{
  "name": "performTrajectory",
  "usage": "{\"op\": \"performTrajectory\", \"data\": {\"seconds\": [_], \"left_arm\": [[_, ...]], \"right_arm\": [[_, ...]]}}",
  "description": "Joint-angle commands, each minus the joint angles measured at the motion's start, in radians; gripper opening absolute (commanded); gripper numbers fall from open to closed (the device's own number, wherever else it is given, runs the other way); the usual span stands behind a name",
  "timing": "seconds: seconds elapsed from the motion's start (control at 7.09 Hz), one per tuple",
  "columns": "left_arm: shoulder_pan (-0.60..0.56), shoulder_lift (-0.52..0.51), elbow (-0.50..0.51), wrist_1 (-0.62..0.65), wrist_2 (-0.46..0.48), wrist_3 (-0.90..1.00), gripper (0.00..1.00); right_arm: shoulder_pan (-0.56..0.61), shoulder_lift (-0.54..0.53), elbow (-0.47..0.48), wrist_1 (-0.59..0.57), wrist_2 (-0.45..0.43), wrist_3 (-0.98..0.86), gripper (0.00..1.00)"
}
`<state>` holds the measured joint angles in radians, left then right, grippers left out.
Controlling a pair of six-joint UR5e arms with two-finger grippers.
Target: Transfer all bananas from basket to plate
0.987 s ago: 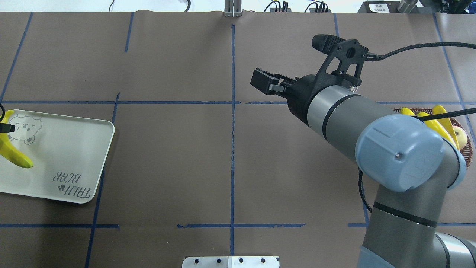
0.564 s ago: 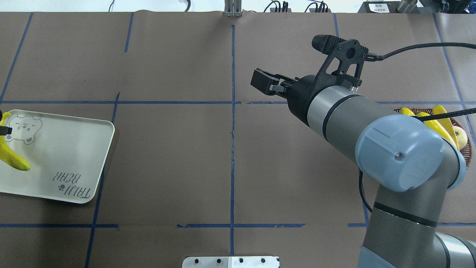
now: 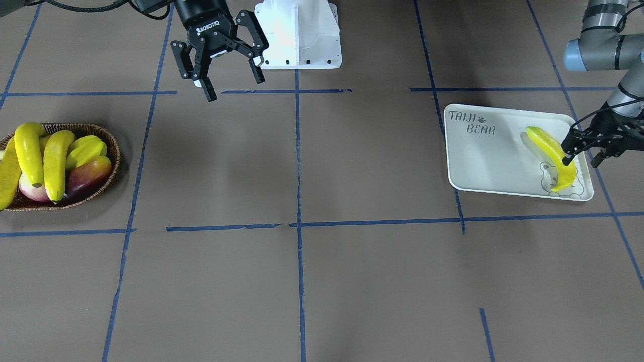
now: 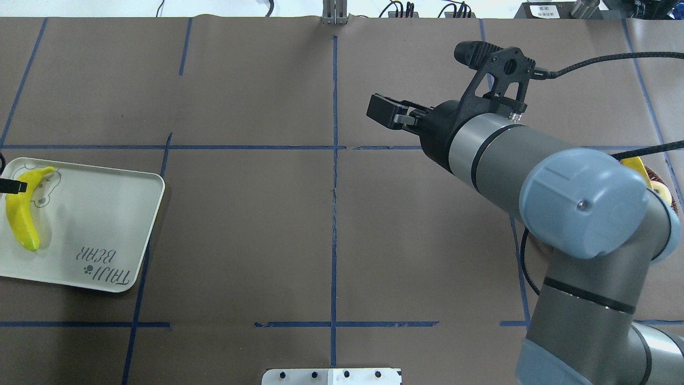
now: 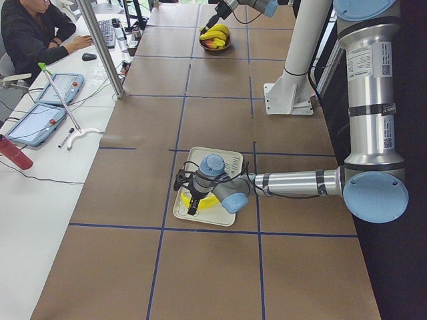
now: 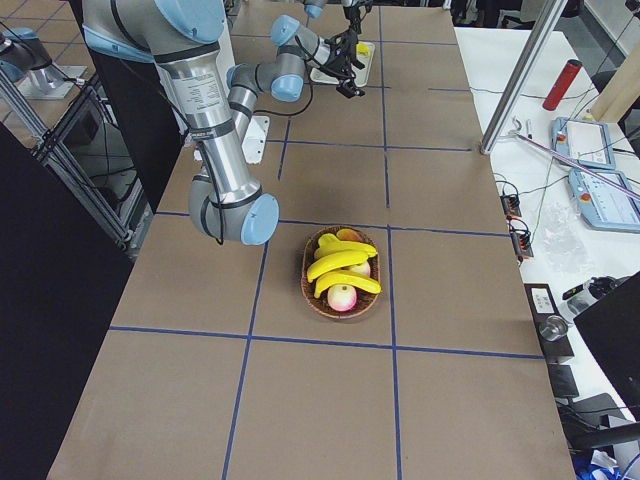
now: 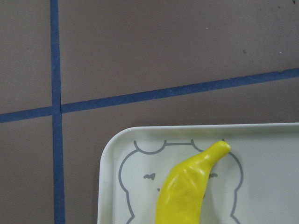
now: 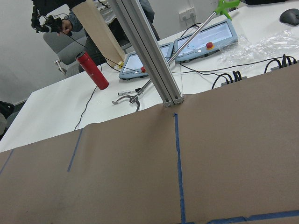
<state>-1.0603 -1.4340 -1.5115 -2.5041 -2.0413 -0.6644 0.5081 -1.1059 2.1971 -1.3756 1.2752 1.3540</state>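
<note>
One banana (image 3: 551, 151) (image 4: 21, 211) lies flat on the pale plate (image 3: 490, 161) (image 4: 101, 214), across the bear drawing; the left wrist view shows its tip (image 7: 205, 161). My left gripper (image 3: 582, 153) hovers at the plate's outer edge. It is open, with one finger (image 3: 567, 148) over the banana. Three more bananas (image 3: 30, 151) rest in the wicker basket (image 3: 111, 166) at the table's other end. My right gripper (image 3: 235, 86) (image 4: 386, 111) hangs open and empty near the robot's base, well away from the basket. In the overhead view my right arm hides most of the basket (image 4: 672, 206).
The basket also holds a starfruit (image 3: 86, 150), a red-green fruit (image 3: 89, 177) and a pale round fruit (image 3: 27, 193). The white robot base (image 3: 299, 35) stands at the table's middle back. A person (image 5: 30, 30) sits at the side desk with tablets.
The banana dropped from my left gripper's hold at the plate's edge and now lies flat on the plate. My right arm shifted slightly away from the table centre.
</note>
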Motion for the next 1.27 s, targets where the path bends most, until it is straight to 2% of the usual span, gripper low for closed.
{"op": "performTrajectory", "data": {"seconds": [0.0, 0.14, 0.42, 0.56, 0.71, 0.85, 0.99, 1.13], "left_arm": [[-0.091, -0.012, -0.006, 0.042, -0.130, 0.003, 1.00], [-0.148, -0.019, -0.007, 0.063, -0.205, 0.009, 1.00], [-0.190, -0.019, -0.007, 0.115, -0.211, 0.115, 1.00], [-0.223, -0.023, -0.009, 0.201, -0.209, 0.206, 1.00], [-0.295, -0.049, -0.009, 0.273, -0.209, 0.353, 1.00], [-0.334, -0.093, -0.010, 0.345, -0.204, 0.423, 1.00], [-0.339, -0.101, -0.010, 0.373, -0.197, 0.430, 1.00], [-0.340, -0.101, -0.012, 0.372, -0.198, 0.430, 1.00]], "right_arm": [[0.126, -0.018, -0.011, -0.072, 0.198, -0.111, 1.00], [0.189, -0.052, -0.022, -0.082, 0.282, -0.189, 1.00], [0.347, -0.113, -0.065, -0.080, 0.508, -0.342, 1.00], [0.433, -0.147, -0.100, -0.080, 0.620, -0.454, 1.00], [0.497, -0.187, -0.132, -0.077, 0.689, -0.557, 1.00], [0.557, -0.243, -0.152, -0.076, 0.738, -0.681, 1.00], [0.631, -0.262, -0.208, -0.077, 0.835, -0.802, 1.00], [0.656, -0.313, -0.265, -0.073, 0.898, -0.855, 1.00]]}}
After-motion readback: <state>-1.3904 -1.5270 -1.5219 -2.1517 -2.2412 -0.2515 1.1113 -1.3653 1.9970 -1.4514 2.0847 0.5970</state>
